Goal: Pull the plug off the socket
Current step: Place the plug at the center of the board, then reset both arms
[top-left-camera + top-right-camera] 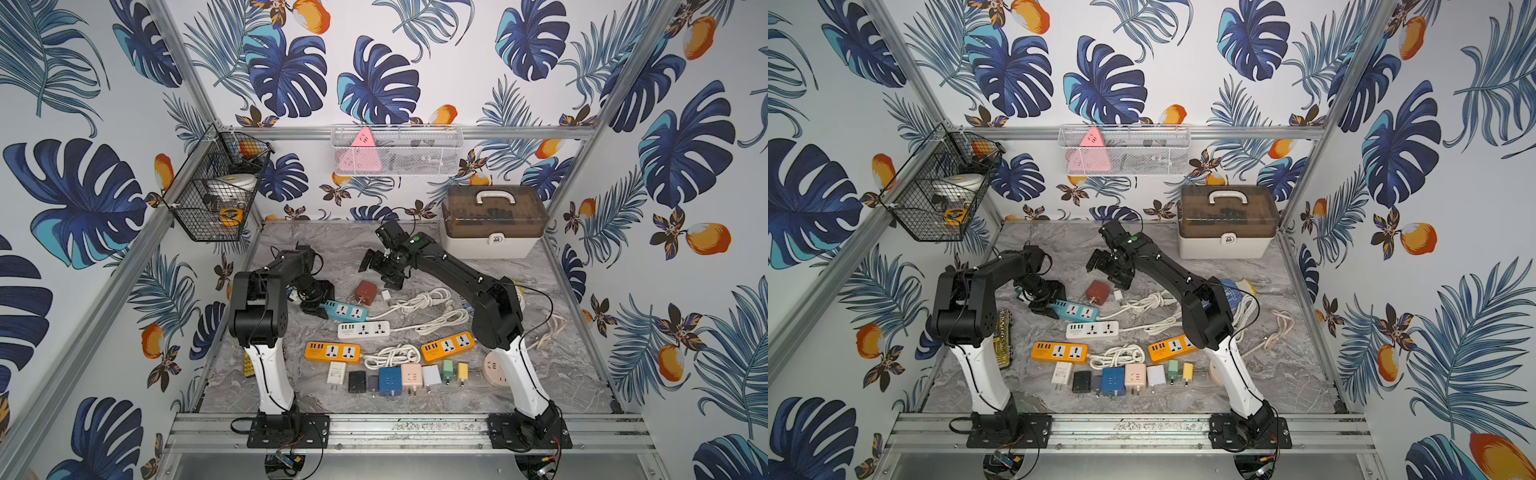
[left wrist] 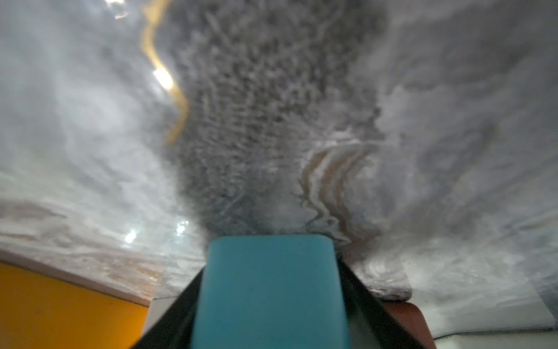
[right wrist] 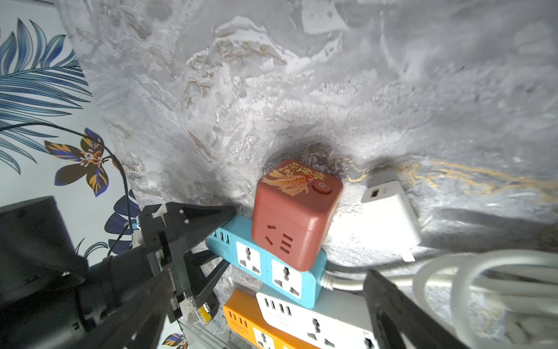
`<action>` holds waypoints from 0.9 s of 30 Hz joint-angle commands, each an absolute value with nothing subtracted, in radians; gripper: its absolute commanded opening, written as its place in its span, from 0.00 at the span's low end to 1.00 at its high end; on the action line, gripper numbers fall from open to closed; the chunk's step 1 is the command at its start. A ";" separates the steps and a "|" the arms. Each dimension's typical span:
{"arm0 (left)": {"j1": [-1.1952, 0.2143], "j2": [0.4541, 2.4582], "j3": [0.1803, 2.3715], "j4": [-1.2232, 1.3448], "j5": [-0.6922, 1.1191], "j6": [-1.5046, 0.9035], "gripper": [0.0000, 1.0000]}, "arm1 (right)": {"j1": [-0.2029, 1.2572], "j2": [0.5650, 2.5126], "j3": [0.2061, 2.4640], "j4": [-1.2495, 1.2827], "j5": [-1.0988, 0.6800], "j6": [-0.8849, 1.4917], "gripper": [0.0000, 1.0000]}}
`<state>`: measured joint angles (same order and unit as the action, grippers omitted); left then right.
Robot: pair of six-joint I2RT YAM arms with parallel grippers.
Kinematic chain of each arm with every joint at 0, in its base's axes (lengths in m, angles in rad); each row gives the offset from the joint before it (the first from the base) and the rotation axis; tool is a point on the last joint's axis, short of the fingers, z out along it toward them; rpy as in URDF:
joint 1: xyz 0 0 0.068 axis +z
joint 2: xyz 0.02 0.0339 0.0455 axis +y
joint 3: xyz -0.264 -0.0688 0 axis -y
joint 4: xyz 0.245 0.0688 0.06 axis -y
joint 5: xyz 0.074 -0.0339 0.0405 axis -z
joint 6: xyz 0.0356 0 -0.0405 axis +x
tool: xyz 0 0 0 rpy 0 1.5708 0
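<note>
**Plug [image 1: 365,291] lying free beside the blue socket strip [image 1: 347,311]**

The plug, a red cube with a gold fish print and a round button, rests on the marbled surface [image 1: 332,249]. It sits just beside the long edge of the blue socket strip that faces the back wall. In the right wrist view the plug [image 3: 297,214] overlaps that edge, and whether the two touch cannot be told. The strip's two outlets face upward, uncovered. A white charger [image 1: 386,296] lies near the plug on its other side, apart from it.

The left gripper [image 1: 323,305] is low at the strip's USB end, with one of its jaws on each long side. In the left wrist view the blue socket strip [image 2: 268,290] fills the space between the dark jaws, but blur hides whether they press on it. The right gripper [image 1: 380,272] hangs above the surface, beyond the plug toward the back wall, its jaws spread wide and empty.

A white socket strip [image 1: 363,329] and an orange socket strip [image 1: 332,352] lie roughly parallel, nearer the arm bases.
</note>
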<state>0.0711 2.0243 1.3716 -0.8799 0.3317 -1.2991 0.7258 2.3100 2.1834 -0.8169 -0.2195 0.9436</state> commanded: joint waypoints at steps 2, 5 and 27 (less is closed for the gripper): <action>0.065 2.017 1.373 -0.836 0.197 -1.245 0.87 | 0.729 2.258 2.191 -0.880 -0.115 0.837 1.00; 0.059 1.987 1.386 -0.848 0.169 -1.236 0.95 | 0.728 2.213 2.181 -0.887 -0.075 0.784 1.00; -0.051 1.500 1.362 -0.716 0.029 -0.949 0.99 | 0.489 1.467 1.527 -0.668 0.109 0.486 1.00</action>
<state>-0.0406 1.5394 1.3865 -0.7670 0.0376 -1.0409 0.5117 1.5402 1.5799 -0.7162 0.0471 0.5465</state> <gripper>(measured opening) 0.986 0.998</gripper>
